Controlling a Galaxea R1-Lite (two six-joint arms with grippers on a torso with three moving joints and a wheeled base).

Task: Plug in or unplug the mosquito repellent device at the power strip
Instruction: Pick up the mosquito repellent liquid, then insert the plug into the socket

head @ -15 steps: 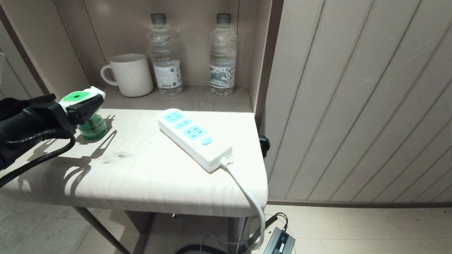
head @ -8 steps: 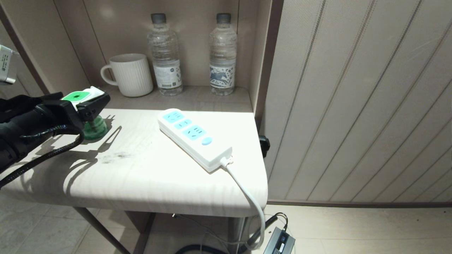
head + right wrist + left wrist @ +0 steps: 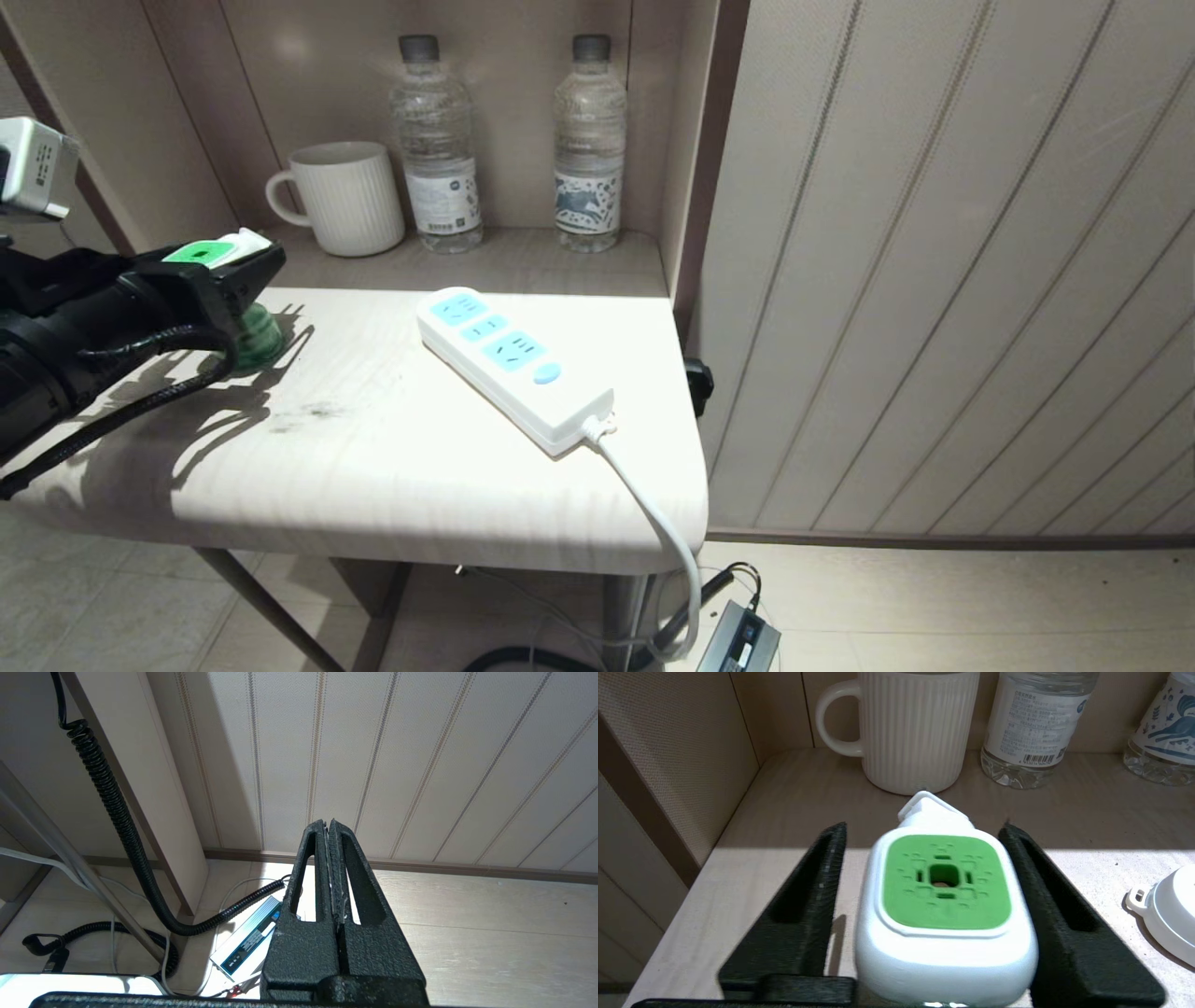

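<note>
Presently: grasp step of plugging in. Left claw [image 3: 924,914] level at the table's [image 3: 392,467] left rear, straddling the white cap of the mosquito repellent device [image 3: 945,896]. One finger [image 3: 803,905] parted from the cap by a visible gap; the other finger [image 3: 1045,905] at or very near the cap's opposite flank, contact not certain. Jaws thus partly open, nothing yet firmly held. Device upright on its green bottle, resting on the table, near the step up to the shelf [image 3: 504,261] with the mug [image 3: 347,198] and two water bottles [image 3: 436,145]. Power strip [image 3: 513,366] lying diagonally mid-table, well apart from the device, all three blue socket faces vacant, cord [image 3: 653,513] trailing over the front edge. Right claw [image 3: 331,868] parked low beside the table, fingers pressed together, empty, pointing toward the wall panelling.

Next move, by judgement: complete closure on the cap, lift clear, carry across to a vacant socket. Prongs not visible, so orientation for insertion undetermined; likely need of a wrist turn before pressing down. Risk: tipping of the bottle on one-sided contact.
</note>
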